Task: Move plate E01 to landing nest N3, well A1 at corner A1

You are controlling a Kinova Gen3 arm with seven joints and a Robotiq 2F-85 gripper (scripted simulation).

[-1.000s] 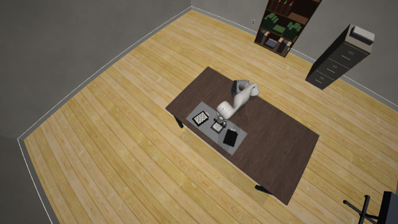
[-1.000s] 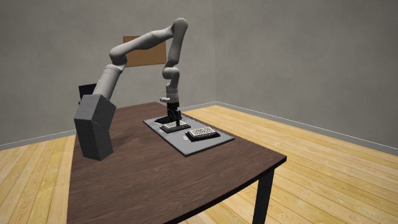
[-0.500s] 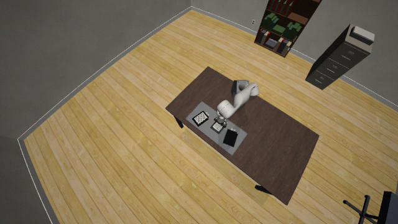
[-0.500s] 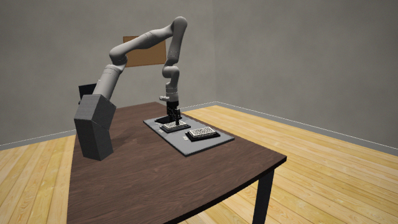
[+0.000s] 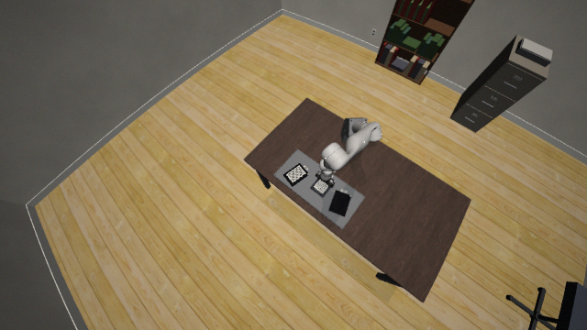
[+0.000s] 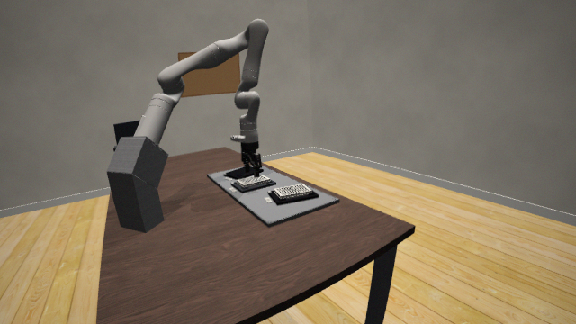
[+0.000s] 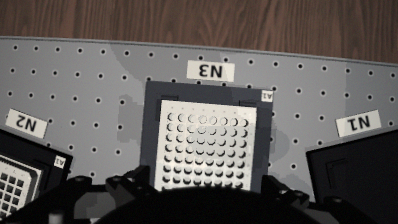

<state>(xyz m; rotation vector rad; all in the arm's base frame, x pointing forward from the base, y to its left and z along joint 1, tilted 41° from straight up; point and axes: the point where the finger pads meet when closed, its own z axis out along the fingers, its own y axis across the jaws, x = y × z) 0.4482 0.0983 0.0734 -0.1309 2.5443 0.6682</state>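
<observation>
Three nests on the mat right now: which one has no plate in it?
N1, the black nest at the right edge of the wrist view. The N3 nest under the open gripper and the N2 nest at left each carry a white well plate.

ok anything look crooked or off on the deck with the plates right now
Nothing stands out. Plate E01 sits square in nest N3, the open gripper above it, and plate E07 is on N2.

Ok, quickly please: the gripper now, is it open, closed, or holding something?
Gripper: open, holding nothing; the plate rests in nest N3.
</observation>
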